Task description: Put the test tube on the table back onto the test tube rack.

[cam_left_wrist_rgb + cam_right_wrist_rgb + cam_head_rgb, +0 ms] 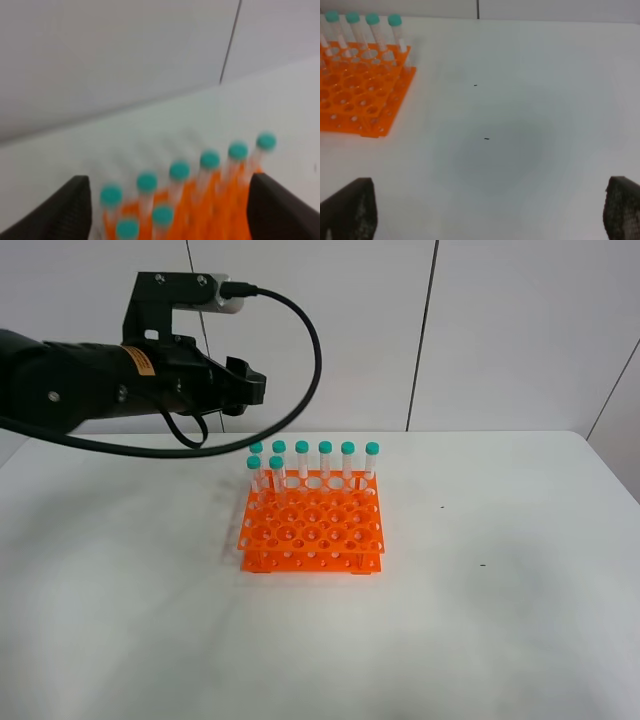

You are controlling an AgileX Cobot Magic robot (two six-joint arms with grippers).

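The orange test tube rack (312, 528) stands mid-table, and several teal-capped test tubes (325, 462) stand upright in its back rows. Two more tubes stand a row nearer at the left. No test tube lies on the white table (500, 620) in any view. My left gripper (250, 390) hovers above and behind the rack's back-left corner. In the left wrist view the left gripper (169, 200) is open, its dark fingers (75, 210) spread wide over the blurred tubes (179, 171), holding nothing. My right gripper (485, 210) is open above bare table, to the right of the rack (360, 95).
A black cable (300, 350) loops from the left arm over the rack's back-left side. White wall panels (500, 330) rise behind the table's far edge. Two tiny dark specks (486, 138) mark the tabletop right of the rack.
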